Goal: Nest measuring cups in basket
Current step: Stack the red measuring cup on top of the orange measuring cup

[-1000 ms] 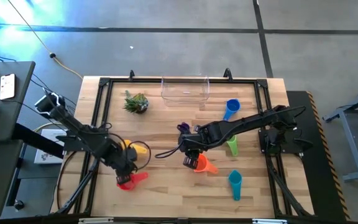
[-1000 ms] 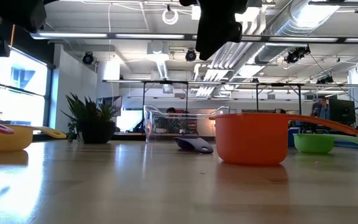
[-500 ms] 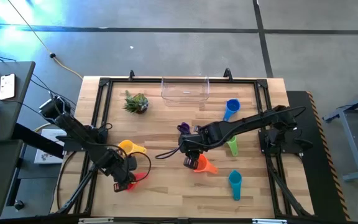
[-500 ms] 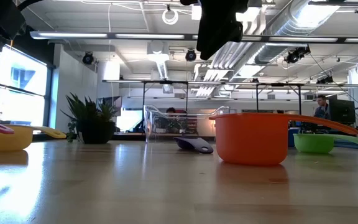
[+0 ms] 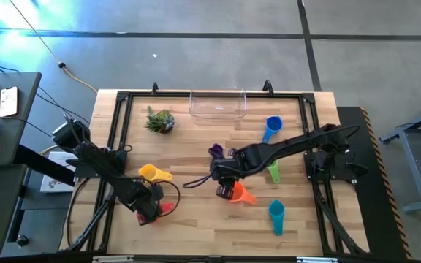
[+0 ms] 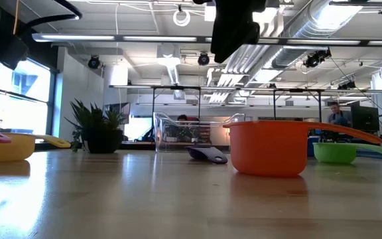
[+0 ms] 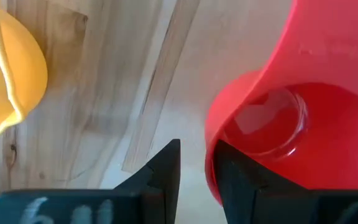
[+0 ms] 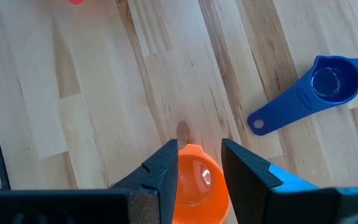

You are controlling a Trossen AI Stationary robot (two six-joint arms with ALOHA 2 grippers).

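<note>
Progress: we judge the task barely begun. The clear basket (image 5: 218, 104) at the far edge of the counter (image 5: 196, 226) holds no cups that we can see; nothing is nested yet. We count seven cups loose on the wood, all still to be gathered.

Left hand (image 5: 149, 212): sits low over the red cup (image 5: 161, 209) near the front edge. In the left wrist view one finger is inside the red bowl and the other outside, the two nearly together with the wall between them, so we read this as fingers still open around the red cup's rim, not yet pinching it. The yellow cup (image 5: 153, 174) lies just beyond this hand, apart from it.

Right hand (image 5: 225, 188): poised over the orange cup (image 5: 237, 193) mid-counter. Its wrist view shows the orange bowl below, between the fingers; we take it as hovering over the orange cup. The purple cup (image 5: 215, 150) lies just behind it, the green cup (image 5: 272, 172) to its far side, the blue cup (image 5: 271, 128) and basket well beyond, the teal cup (image 5: 277, 215) off toward the front.
</note>
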